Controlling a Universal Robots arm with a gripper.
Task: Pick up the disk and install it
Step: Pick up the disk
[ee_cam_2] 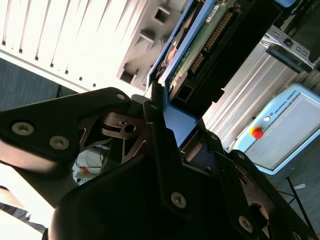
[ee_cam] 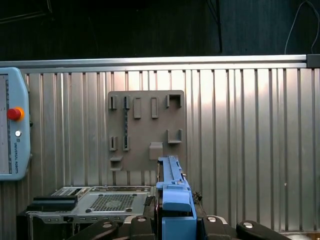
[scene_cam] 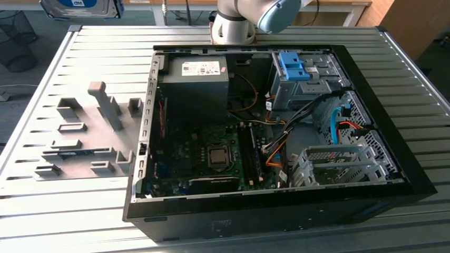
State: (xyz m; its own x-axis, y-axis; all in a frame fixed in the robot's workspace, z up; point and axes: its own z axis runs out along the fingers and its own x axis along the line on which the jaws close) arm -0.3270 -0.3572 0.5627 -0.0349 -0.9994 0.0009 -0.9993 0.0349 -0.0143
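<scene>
- Second wrist view: fingers (ee_cam_2: 162, 145) clamped on the disk (ee_cam_2: 199, 42), green circuit side showing.
- Exterior view: disk (scene_cam: 79, 7) high at the exterior view's far left, well apart from the open computer case (scene_cam: 281, 213) on the bench (scene_cam: 414, 89).
- Cables (scene_cam: 309, 113) crossing beside blue-latched cage (scene_cam: 299, 79).

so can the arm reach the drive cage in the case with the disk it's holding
Probably yes. The fingers grip the disk outside the case, which lies open on top, and nothing covers the blue-latched cage. Cables beside it could crowd the way.
</scene>
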